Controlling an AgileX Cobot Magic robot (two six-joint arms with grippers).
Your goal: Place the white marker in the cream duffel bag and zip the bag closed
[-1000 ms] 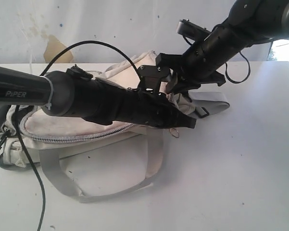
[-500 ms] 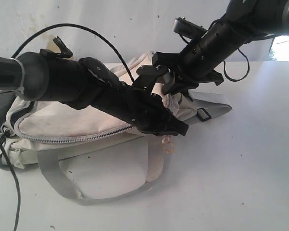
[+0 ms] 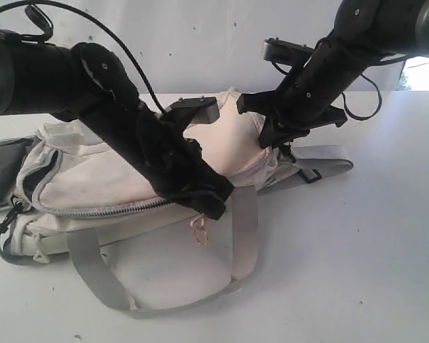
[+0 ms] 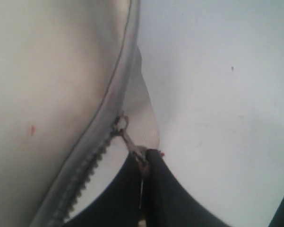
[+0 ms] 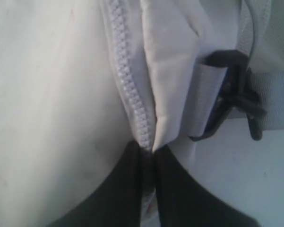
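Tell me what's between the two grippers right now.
Only the cream duffel bag: in the exterior view, a bulging stretch of its fabric runs from the left gripper, shut on the zipper pull, to the right gripper pinching its end.

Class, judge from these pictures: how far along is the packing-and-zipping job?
No marker shows, so presumably packed. In hand: left gripper shut on the zip pull, right gripper pinching the bag at one end. Left: the other end gapes, showing dark lining; zip it.
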